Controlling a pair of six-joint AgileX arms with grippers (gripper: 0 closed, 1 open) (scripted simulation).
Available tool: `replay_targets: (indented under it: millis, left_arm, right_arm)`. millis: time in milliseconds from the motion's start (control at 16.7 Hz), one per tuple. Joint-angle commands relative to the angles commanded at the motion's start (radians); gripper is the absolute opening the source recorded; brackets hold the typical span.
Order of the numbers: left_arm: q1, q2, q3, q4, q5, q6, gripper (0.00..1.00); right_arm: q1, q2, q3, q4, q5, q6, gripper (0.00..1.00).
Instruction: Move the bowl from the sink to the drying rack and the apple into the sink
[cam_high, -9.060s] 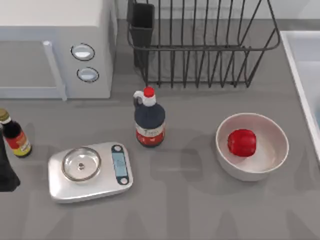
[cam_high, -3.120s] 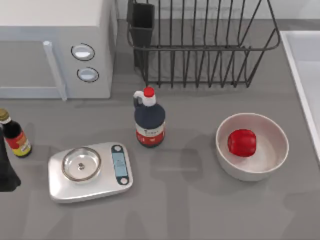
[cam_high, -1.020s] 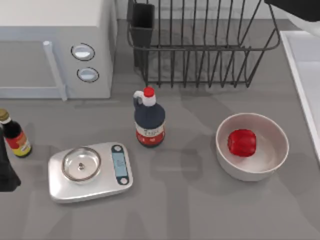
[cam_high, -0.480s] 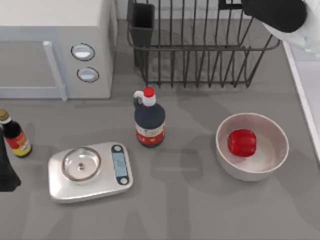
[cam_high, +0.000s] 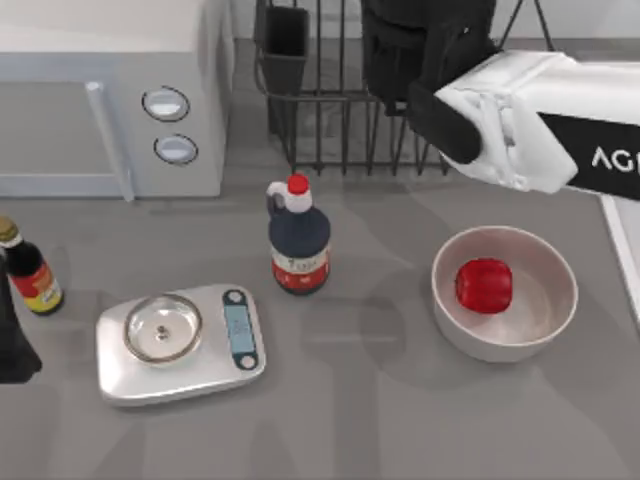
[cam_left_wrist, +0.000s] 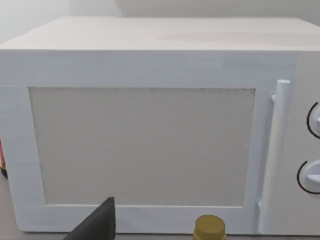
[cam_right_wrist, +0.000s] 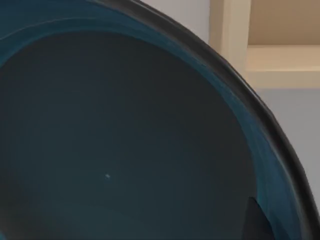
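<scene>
The dark teal bowl (cam_right_wrist: 125, 140) sits very close in the right wrist view, tilted, with wall behind it. My right gripper (cam_high: 425, 50) is shut on the bowl and hangs over the black wire drying rack (cam_high: 320, 120) at the back of the table. One dark fingertip (cam_right_wrist: 257, 222) shows against the bowl's rim. The red apple (cam_high: 484, 285) lies inside a plain white bowl (cam_high: 545, 325) at the front right. The sink's pale rim (cam_high: 622, 260) runs along the right edge. My left gripper (cam_high: 10, 345) is parked at the far left edge.
A white microwave (cam_high: 110, 90) fills the back left. A dark bottle with a red cap (cam_high: 298, 240) stands mid-table, a silver kitchen scale (cam_high: 180, 340) lies front left, and a small sauce bottle (cam_high: 28, 270) stands by the left gripper. A black utensil cup (cam_high: 284, 45) sits at the rack's left corner.
My right arm has swung in from the right edge to above the drying rack, carrying the bowl. The apple, white bowl and left arm have stayed put.
</scene>
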Motion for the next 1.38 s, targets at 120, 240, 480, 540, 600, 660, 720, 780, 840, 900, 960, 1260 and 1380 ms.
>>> replay_targets:
  millis: [120, 240, 480, 540, 600, 660, 720, 780, 840, 900, 960, 1260, 1380]
  left_arm:
    - [0.000, 0.000, 0.000, 0.000, 0.000, 0.000, 1.00]
    - [0.000, 0.000, 0.000, 0.000, 0.000, 0.000, 1.00]
    - [0.000, 0.000, 0.000, 0.000, 0.000, 0.000, 1.00]
    - [0.000, 0.000, 0.000, 0.000, 0.000, 0.000, 1.00]
    - [0.000, 0.000, 0.000, 0.000, 0.000, 0.000, 1.00]
    - [0.000, 0.000, 0.000, 0.000, 0.000, 0.000, 1.00]
    - [0.000, 0.000, 0.000, 0.000, 0.000, 0.000, 1.00]
    - [0.000, 0.000, 0.000, 0.000, 0.000, 0.000, 1.00]
    - [0.000, 0.000, 0.000, 0.000, 0.000, 0.000, 1.00]
    - [0.000, 0.000, 0.000, 0.000, 0.000, 0.000, 1.00]
    - [0.000, 0.000, 0.000, 0.000, 0.000, 0.000, 1.00]
    - [0.000, 0.000, 0.000, 0.000, 0.000, 0.000, 1.00]
    - [0.000, 0.000, 0.000, 0.000, 0.000, 0.000, 1.00]
  right_arm:
    - [-0.025, 0.052, -0.050, 0.106, -0.023, -0.001, 0.00]
    - [-0.044, 0.087, -0.087, 0.171, -0.041, -0.002, 0.00]
    - [-0.051, 0.098, -0.101, 0.193, -0.047, -0.002, 0.00]
    - [-0.051, 0.098, -0.101, 0.193, -0.047, -0.002, 0.00]
    - [-0.051, 0.098, -0.101, 0.193, -0.047, -0.002, 0.08]
    - [-0.051, 0.098, -0.101, 0.193, -0.047, -0.002, 0.15]
    - [-0.051, 0.098, -0.101, 0.193, -0.047, -0.002, 0.23]
    - [-0.051, 0.098, -0.101, 0.193, -0.047, -0.002, 0.30]
    - [-0.051, 0.098, -0.101, 0.193, -0.047, -0.002, 0.38]
    - [-0.051, 0.098, -0.101, 0.193, -0.047, -0.002, 0.45]
    - [-0.051, 0.098, -0.101, 0.193, -0.047, -0.002, 0.53]
    - [-0.051, 0.098, -0.101, 0.193, -0.047, -0.002, 0.90]
    - [-0.051, 0.098, -0.101, 0.193, -0.047, -0.002, 1.00]
